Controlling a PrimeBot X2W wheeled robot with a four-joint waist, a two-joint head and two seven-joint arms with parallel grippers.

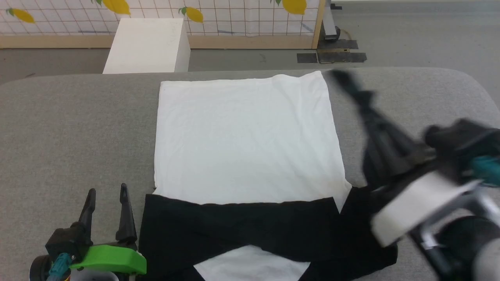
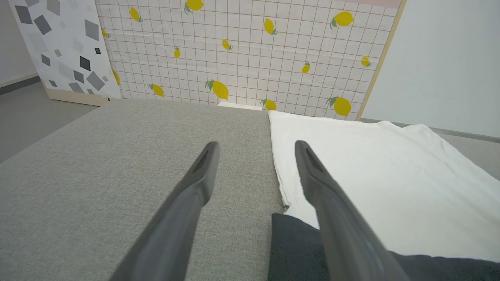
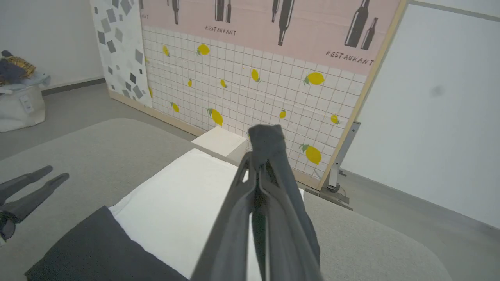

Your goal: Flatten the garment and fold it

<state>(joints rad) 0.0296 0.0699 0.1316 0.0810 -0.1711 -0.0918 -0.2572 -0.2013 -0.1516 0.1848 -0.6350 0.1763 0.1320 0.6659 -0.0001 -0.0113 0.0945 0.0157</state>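
Nearest the robot, the left end effector [image 1: 108,189] sat low over the grey fabric-covered desk [image 1: 70,128]. Its two fingers were spread wide with nothing between them, just beside the garment's near left corner. That placement looked like readiness: open and off the cloth, so it could take the shoulder edge without disturbing what was already laid out.

The garment [image 1: 250,140] lay in the middle of the desk with its plain white side up. One black sleeve was folded inward along the near end and the other was held up by the right end effector, leaving a small white wedge showing below the folded one. The sleeves were seemingly being tucked in this way to turn the shirt into a tidy rectangle before any lengthwise fold. The white body beyond them was flat, with only faint creases, so the flattening appeared largely done and the main fold not yet made.

The right end effector [image 1: 340,78] reached in from the lower right, blurred in the head view. Its fingers were pressed together and pinched the end of a black sleeve, and the tip sat near the garment's far right corner. It was well above the desk. Closed fingers there probably served to carry the sleeve for folding.

Past the desk stood a white box [image 1: 146,45] on the floor, and behind it a lemon-print panel [image 1: 234,17].
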